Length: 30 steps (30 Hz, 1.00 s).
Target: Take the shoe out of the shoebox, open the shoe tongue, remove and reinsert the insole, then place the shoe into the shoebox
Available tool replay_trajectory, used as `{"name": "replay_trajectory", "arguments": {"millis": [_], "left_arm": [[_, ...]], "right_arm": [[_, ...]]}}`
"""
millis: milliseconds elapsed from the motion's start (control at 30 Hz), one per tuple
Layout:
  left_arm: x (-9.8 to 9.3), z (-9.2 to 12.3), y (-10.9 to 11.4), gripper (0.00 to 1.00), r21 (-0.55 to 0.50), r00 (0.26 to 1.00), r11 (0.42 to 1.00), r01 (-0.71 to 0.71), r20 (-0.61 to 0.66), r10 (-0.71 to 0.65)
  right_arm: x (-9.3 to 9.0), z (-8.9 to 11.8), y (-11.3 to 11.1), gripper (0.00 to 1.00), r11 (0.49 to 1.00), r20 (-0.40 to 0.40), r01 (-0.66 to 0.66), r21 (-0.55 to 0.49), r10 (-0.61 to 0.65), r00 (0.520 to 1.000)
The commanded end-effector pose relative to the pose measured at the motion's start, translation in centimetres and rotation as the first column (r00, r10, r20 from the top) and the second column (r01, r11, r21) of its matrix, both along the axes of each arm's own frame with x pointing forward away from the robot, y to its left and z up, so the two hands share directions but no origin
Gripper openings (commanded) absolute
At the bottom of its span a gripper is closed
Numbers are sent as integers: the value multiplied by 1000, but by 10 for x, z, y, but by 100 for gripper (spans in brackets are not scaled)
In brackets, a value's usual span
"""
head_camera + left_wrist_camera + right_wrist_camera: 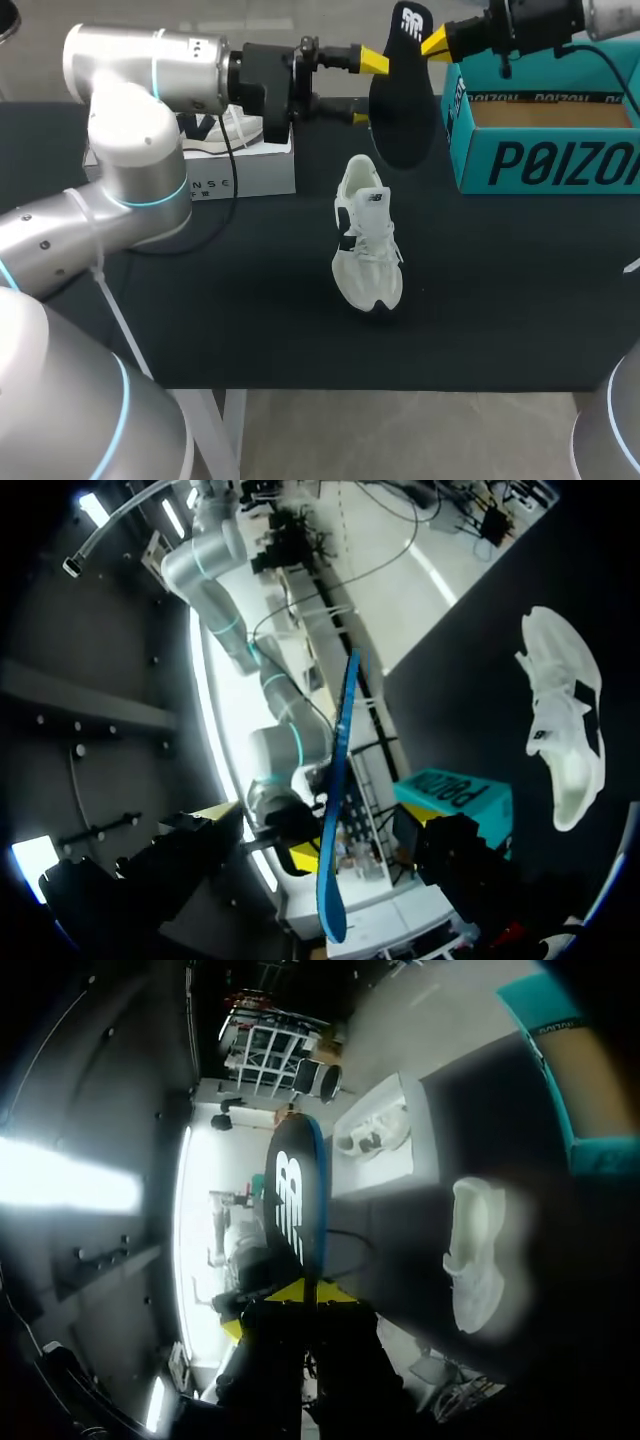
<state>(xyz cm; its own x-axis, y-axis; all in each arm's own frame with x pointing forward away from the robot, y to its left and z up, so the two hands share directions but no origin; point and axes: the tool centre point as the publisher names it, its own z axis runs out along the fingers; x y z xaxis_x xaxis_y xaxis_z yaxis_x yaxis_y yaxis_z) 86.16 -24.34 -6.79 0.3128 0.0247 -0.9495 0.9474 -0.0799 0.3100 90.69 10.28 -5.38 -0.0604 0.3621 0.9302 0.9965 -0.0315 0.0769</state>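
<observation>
Table [500, 300]: black cloth. One white shoe [367, 245], sole down. One black insole [403, 110] in the air behind the shoe. Right gripper [432, 42] is clamped on its logo end. Left gripper [367, 90] has fingers spread at its edge. One teal shoebox [545, 160], open, stands right-rear of the shoe.

Right tool [300, 1295] clamped on black insole [292, 1200].
Insole stands upright ahead of the tool; white shoe [475, 1255] lies on the dark bench [400, 1230], teal shoebox [545, 1020] beyond.

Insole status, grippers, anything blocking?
Right gripper shut on black flat insole, midair. Left gripper open, insole between its fingers. White sneaker upright on black table; nothing blocking.
</observation>
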Motion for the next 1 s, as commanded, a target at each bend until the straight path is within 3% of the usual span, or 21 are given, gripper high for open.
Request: {"name": "replay_trajectory", "arguments": {"millis": [33, 100, 167, 267, 600, 667, 700, 1000], "left_arm": [[0, -7, -8, 89, -17, 1000, 1000, -6, 4, 6], [2, -11, -12, 78, -21, 998, 998, -51, 23, 51], [3, -13, -13, 58, -38, 998, 997, -62, 16, 62], [7, -16, -17, 43, -44, 997, 996, -75, 22, 76], [6, -21, -20, 26, -35, 997, 997, -72, 26, 73], [6, -22, -20, 3, -35, 997, 997, -73, 25, 74], [5, -22, -20, 0, -35, 997, 997, -74, 24, 74], [6, -23, -19, 0, -30, 998, 998, -60, 13, 60]], "right_arm": [[5, 1, 5, 0, 1000, -6, -11, -5, 11, 1000], [5, 1, 7, 0, 1000, -8, -10, -8, 10, 1000], [4, 2, 9, 0, 1000, -10, -11, -8, 11, 1000], [2, 1, 11, 0, 1000, -12, -15, -4, 15, 1000], [2, -4, 9, 0, 1000, -32, -13, -14, 13, 999], [2, -5, 9, 0, 1000, -34, -13, -17, 12, 999], [2, -5, 9, 0, 1000, -35, -13, -17, 12, 999], [1, -8, 11, 0, 1000, -49, -12, -11, 12, 999]]}}
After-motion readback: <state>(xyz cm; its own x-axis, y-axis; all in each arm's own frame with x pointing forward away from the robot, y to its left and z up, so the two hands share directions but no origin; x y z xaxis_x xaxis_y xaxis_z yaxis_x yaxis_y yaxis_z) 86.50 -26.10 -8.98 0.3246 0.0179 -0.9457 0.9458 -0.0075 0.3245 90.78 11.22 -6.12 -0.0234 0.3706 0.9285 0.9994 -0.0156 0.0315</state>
